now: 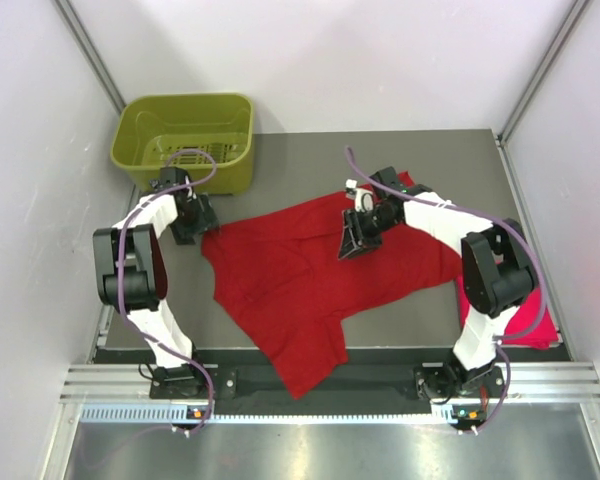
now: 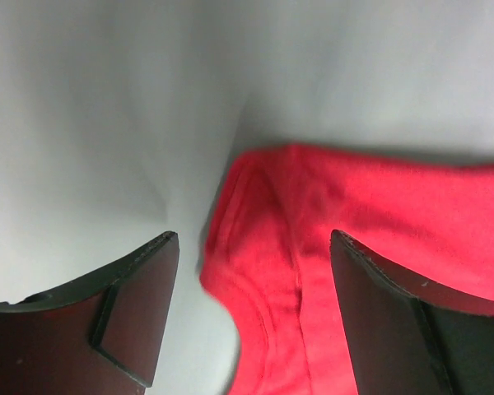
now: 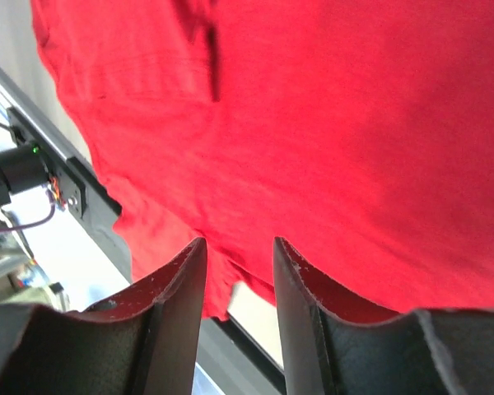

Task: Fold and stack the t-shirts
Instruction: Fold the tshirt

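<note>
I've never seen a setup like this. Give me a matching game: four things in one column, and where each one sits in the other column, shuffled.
Things
1. olive-green basket
2. deep red t-shirt
3. pinkish-red t-shirt
4. left gripper

Places
A. spread across the middle of the table
B. near right edge, partly behind the right arm
C. far left corner
D. open, at the spread shirt's left edge

Pairs: 1-C, 2-A, 3-B, 4-D

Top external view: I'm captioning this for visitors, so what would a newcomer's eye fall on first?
The deep red t-shirt sprawls unfolded across the middle of the table, one end over the near edge. Then the olive-green basket at the far left corner, and a pinkish-red t-shirt at the near right edge.
</note>
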